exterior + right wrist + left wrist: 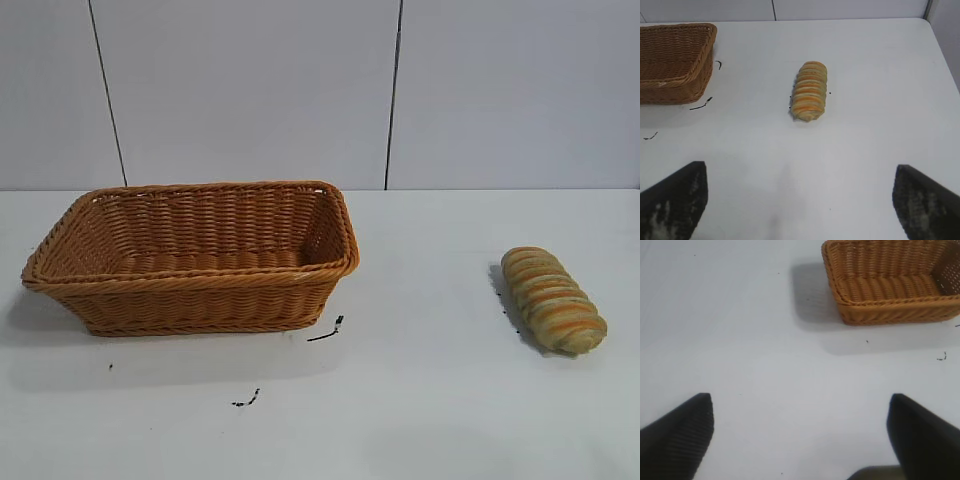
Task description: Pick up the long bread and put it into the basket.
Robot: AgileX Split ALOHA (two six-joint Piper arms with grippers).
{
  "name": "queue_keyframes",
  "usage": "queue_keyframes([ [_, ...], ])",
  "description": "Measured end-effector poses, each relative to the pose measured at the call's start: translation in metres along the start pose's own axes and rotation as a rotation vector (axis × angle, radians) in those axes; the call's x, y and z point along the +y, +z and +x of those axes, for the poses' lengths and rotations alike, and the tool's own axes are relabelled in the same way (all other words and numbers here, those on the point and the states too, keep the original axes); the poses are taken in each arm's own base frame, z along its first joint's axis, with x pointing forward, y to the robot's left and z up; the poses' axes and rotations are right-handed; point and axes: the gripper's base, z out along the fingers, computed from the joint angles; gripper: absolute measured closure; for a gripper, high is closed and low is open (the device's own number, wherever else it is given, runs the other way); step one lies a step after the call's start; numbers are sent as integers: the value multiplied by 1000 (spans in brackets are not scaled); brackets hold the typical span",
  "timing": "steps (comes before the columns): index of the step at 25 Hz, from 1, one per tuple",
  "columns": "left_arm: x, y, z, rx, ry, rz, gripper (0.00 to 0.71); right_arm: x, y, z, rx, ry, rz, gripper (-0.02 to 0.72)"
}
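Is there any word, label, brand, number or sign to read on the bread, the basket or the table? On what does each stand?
There are none.
The long bread and the basket carry no label or print.
The table has only small black scribble marks, which form no letters or numbers.

The basket (190,262) ahead of the left pincer (800,432) is woven wicker, rough and ribbed, with a braided rim. The long bread (809,91) ahead of the right pincer (800,197) looks ridged and matt. The tabletop (430,400) is smooth, matt white. The pincer fingers (677,432) are black and finely textured.
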Motion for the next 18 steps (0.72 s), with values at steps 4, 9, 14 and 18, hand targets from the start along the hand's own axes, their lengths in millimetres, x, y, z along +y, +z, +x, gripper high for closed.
queue_keyframes([
  [4, 0, 0, 0, 0, 0, 0, 17, -2, 28, -38, 152, 12, 3, 13],
  [9, 0, 0, 0, 0, 0, 0, 17, -5, 78, -80, 309, 25, 6, 13],
  [14, 0, 0, 0, 0, 0, 0, 17, -9, 143, -110, 471, 38, 10, 13],
  [18, 0, 0, 0, 0, 0, 0, 17, -14, 200, -120, 589, 47, 12, 13],
])
